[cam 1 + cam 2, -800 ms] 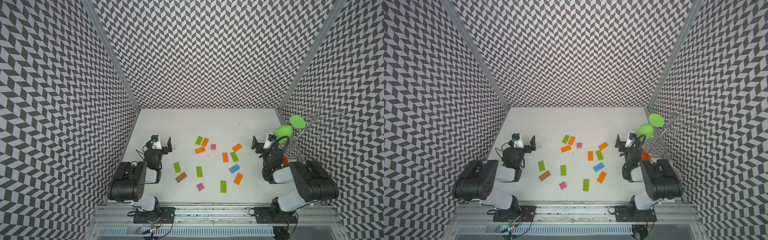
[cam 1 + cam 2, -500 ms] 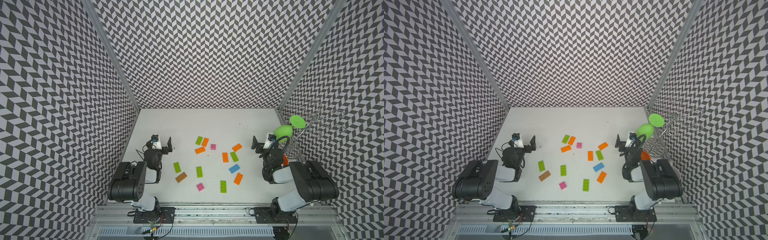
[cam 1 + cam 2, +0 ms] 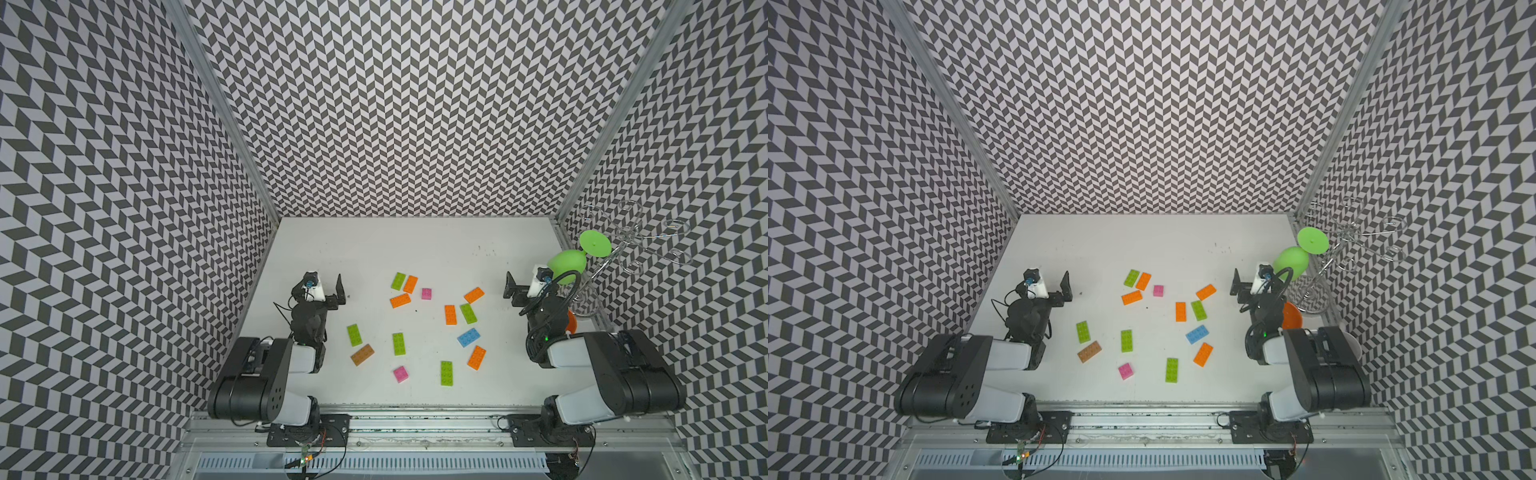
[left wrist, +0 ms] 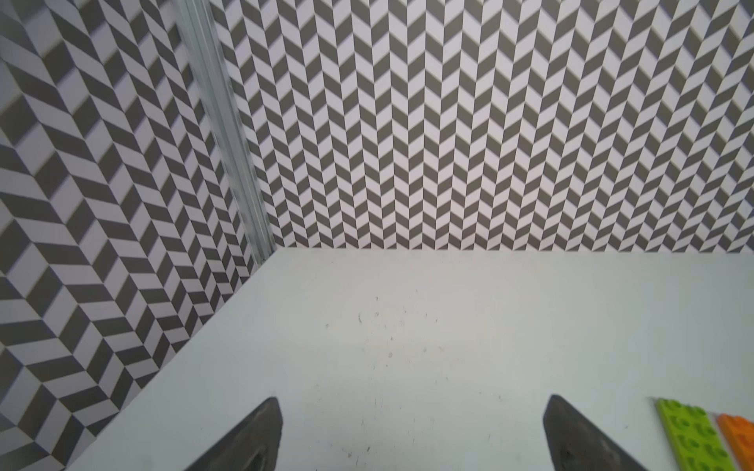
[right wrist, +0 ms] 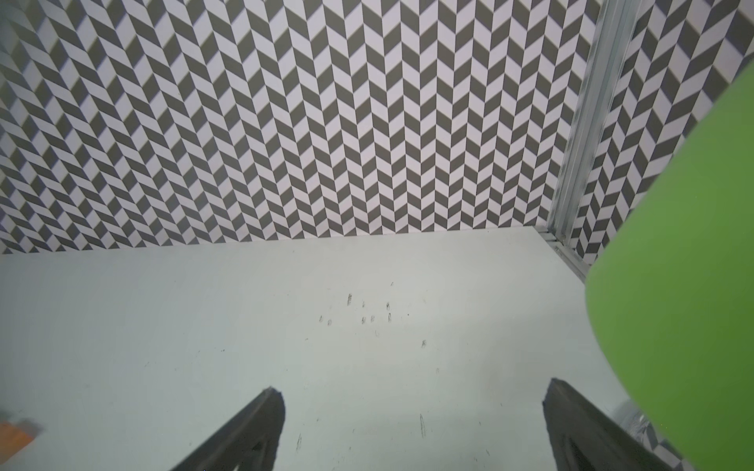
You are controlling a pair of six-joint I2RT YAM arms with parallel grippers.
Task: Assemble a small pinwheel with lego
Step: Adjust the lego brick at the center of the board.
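Top views: lego bricks lie flat and scattered over the middle of the white table, between the two arms. Left wrist view: left claw spread wide over bare table, holding nothing; lime green brick and orange brick just beside it. Right claw also spread wide, holding nothing, near green goblet.

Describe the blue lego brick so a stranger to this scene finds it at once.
On the white table, look at the bricks scattered nearer the right arm. The blue brick lies flat between a lime green brick farther back and an orange brick nearer the front. It is the only blue piece among them.
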